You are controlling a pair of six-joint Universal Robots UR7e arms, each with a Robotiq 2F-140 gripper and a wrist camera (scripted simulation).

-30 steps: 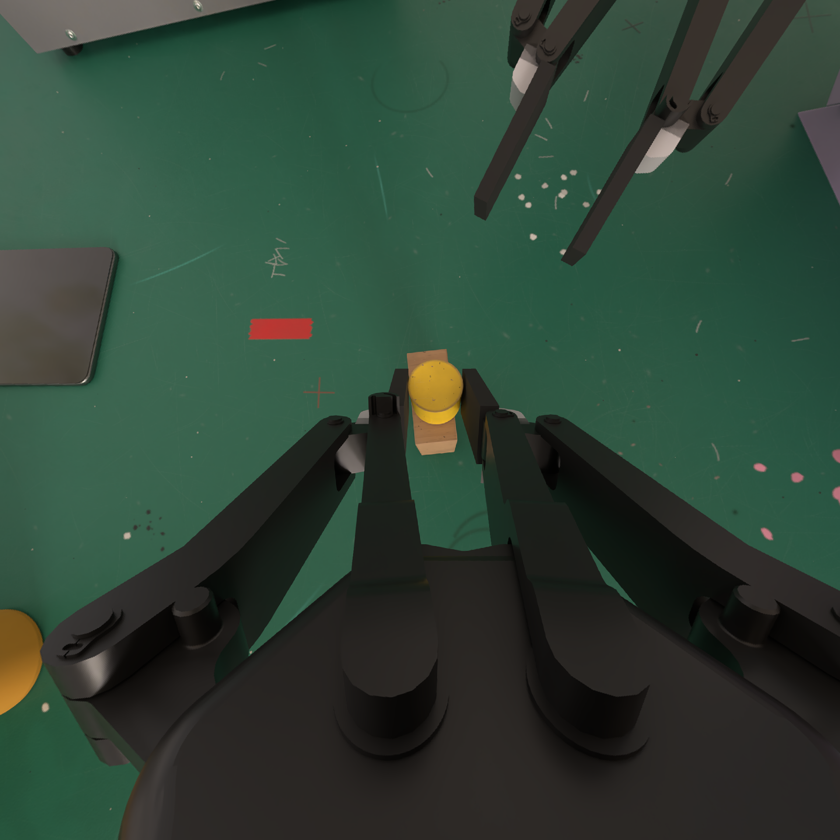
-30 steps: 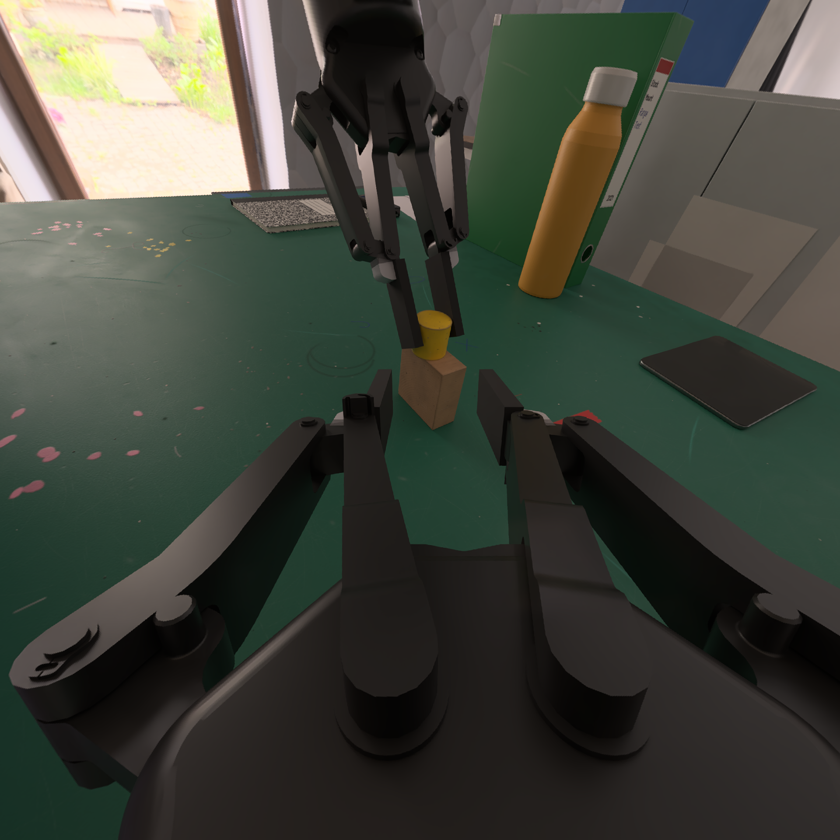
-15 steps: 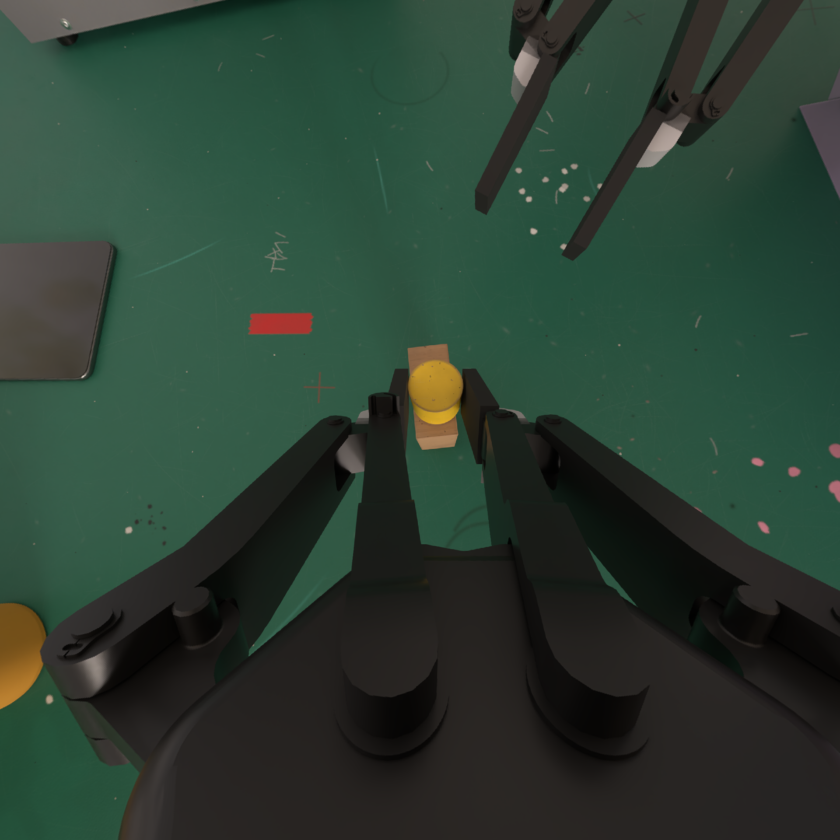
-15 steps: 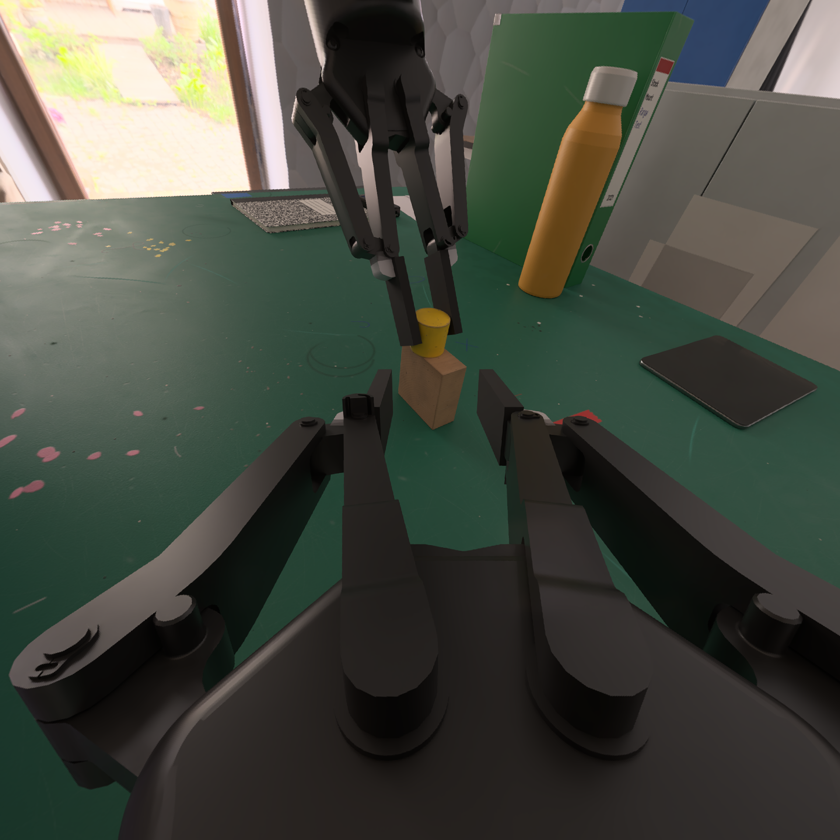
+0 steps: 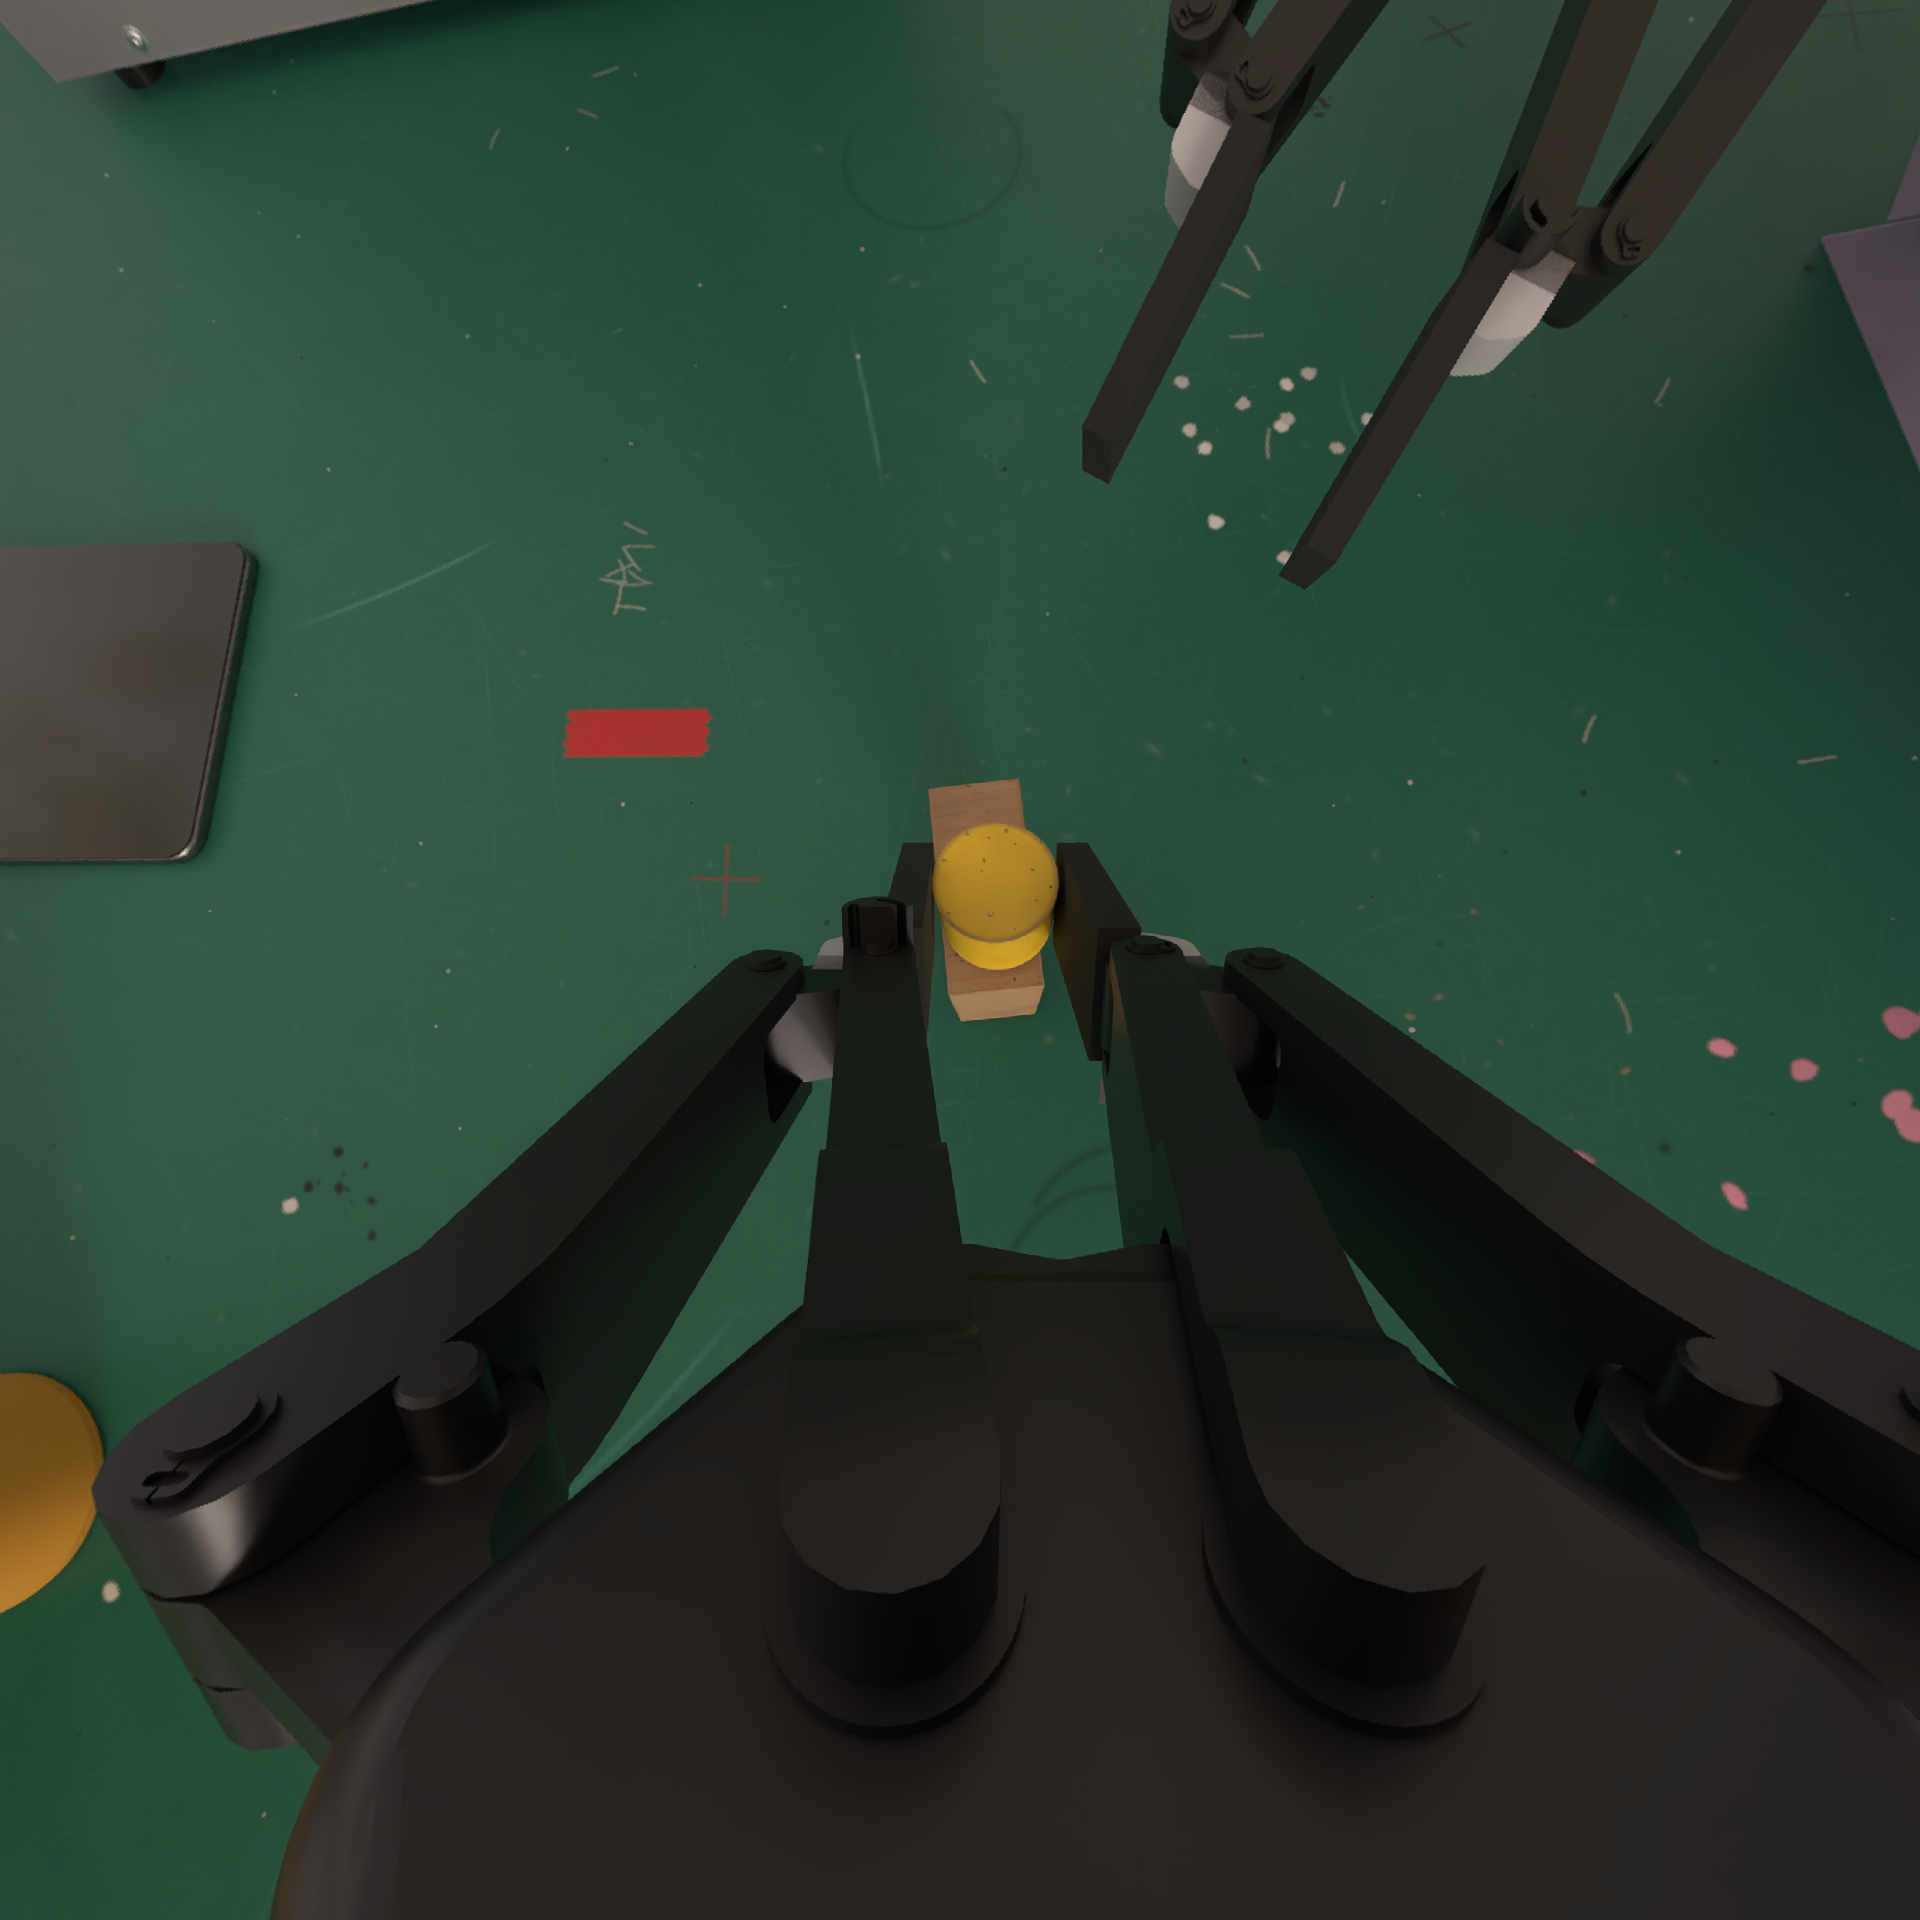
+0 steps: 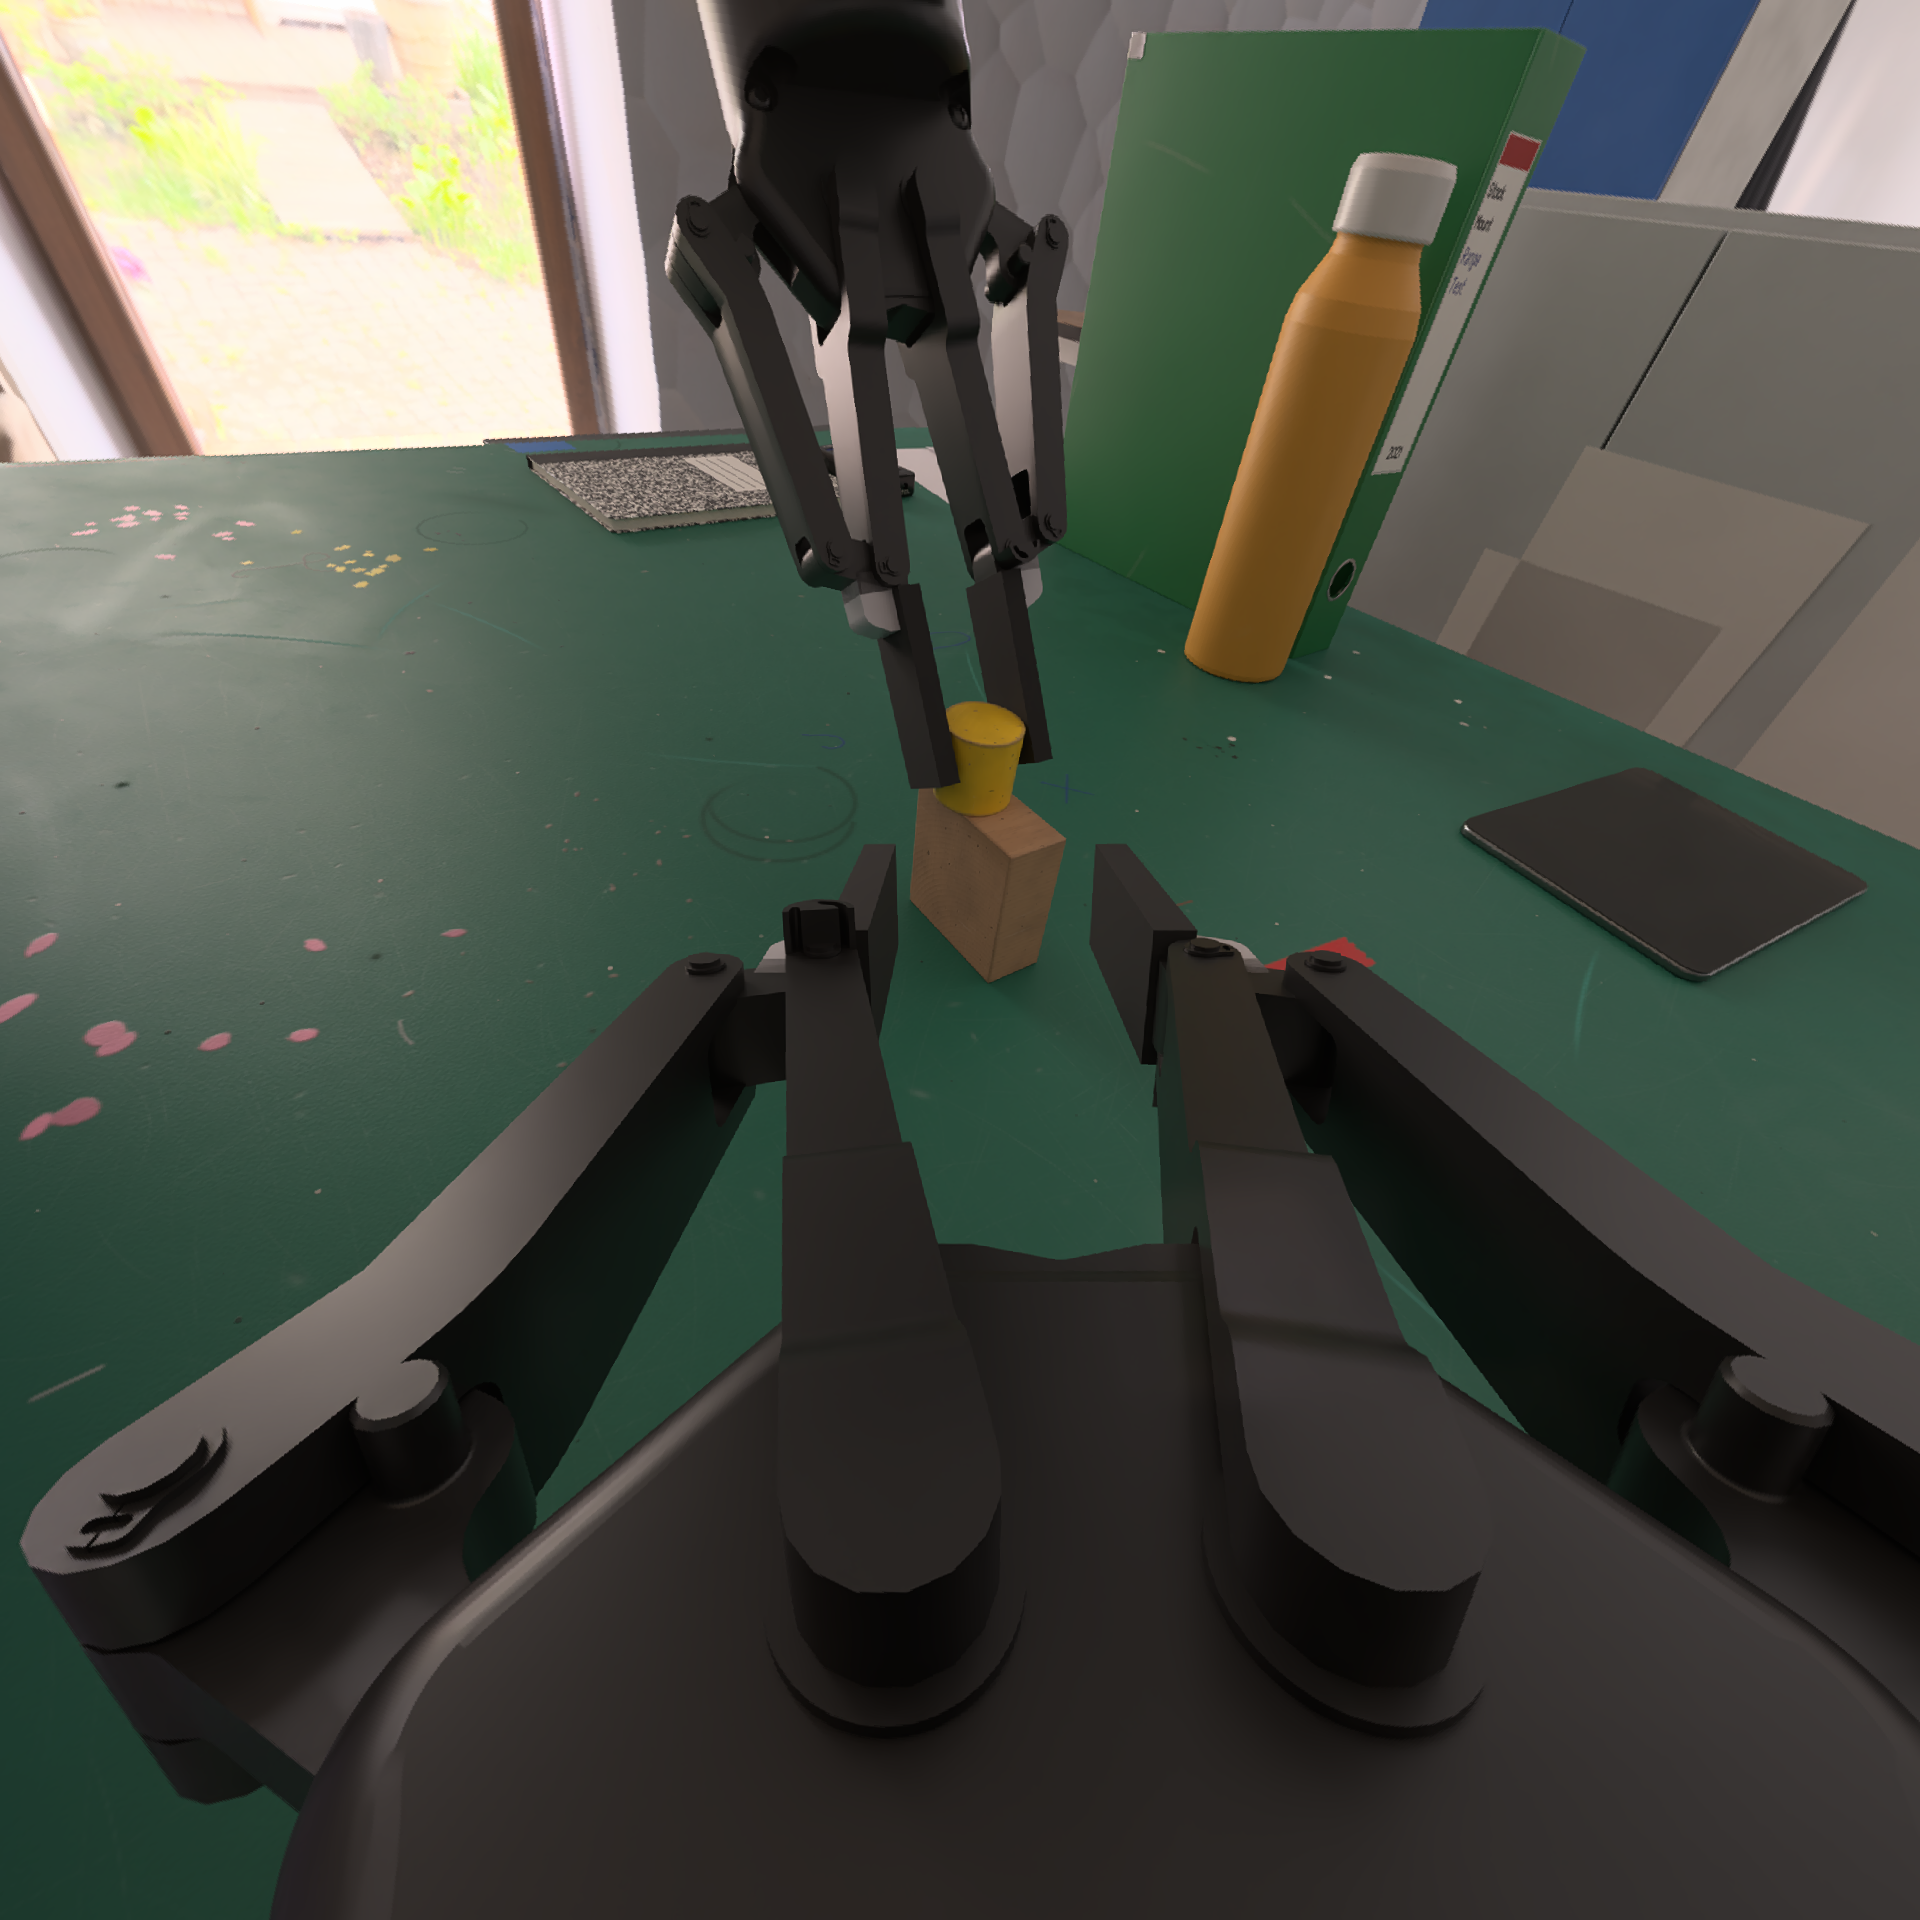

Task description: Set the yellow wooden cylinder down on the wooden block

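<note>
left of the pale wooden block (image 6: pixel 987 894), the green table top (image 6: pixel 416 831) is lying speckled pink. my left gripper (image 6: pixel 977 764) is clamping the short yellow wooden cylinder (image 6: pixel 982 758), its base touching the block's top. my right gripper (image 6: pixel 992 914) is hovering near the block, jaws spread, holding nothing. right of the block, an orange bottle (image 6: pixel 1309 436) is standing.

Table (image 6: pixel 312 727): green top, scratched, with pink, white and yellow paint specks.
Orange bottle (image 6: pixel 1304 436): upright, white cap, just in front of the green binder (image 6: pixel 1247 260).
Dark pad (image 6: pixel 1662 873): flat, rounded corners, lying well apart from the bottle.
Red tape strip (image 5: pixel 636 732): stuck flat on the top.
Speckled notebook (image 6: pixel 644 488): flat at the far edge, near the window (image 6: pixel 260 208).
Grey cabinets (image 6: pixel 1714 364): behind the bottle.
</note>
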